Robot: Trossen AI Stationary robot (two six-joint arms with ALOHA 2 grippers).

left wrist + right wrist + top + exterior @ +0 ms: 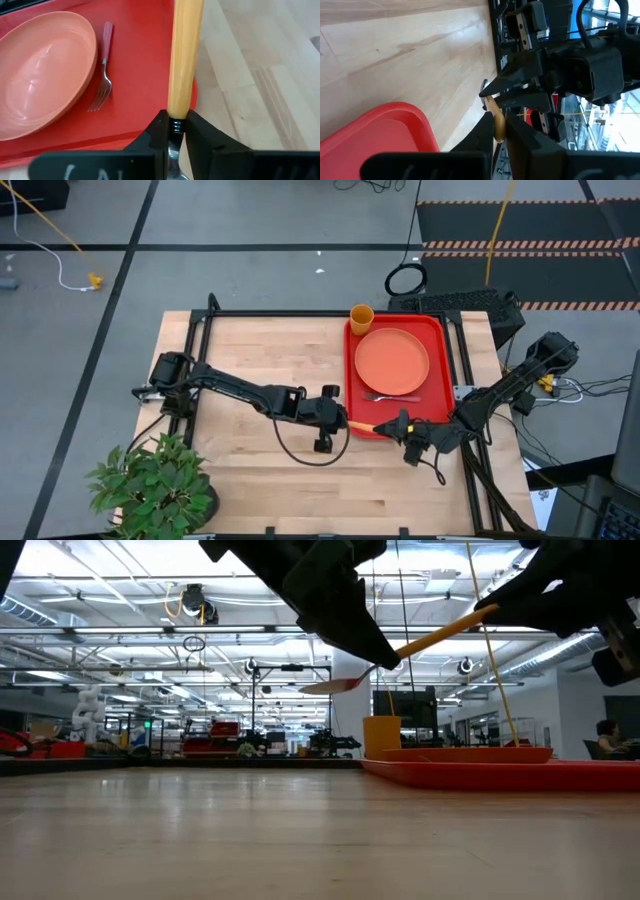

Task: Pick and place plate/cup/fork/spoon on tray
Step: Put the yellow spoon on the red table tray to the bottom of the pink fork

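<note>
A: Where is the small spoon with the shiny silver bowl and orange handle [185, 60]?

B: In the air over the near left corner of the big bright red rectangular plastic tray [437, 370], above the pale wooden worktop [250, 350]. The left tool [174, 131] is clamped on its metal neck, and the right tool [498, 131] is clamped on the far end of the handle.

A: And the rest of the tableware?

B: The large round salmon-orange plastic plate [391, 360] lies on the tray, the small fork with silver tines and a pinkish-red handle [102, 65] just beside it on the tray floor. The small orange cylindrical plastic cup [361, 318] stands upright at the tray's far left corner.
</note>
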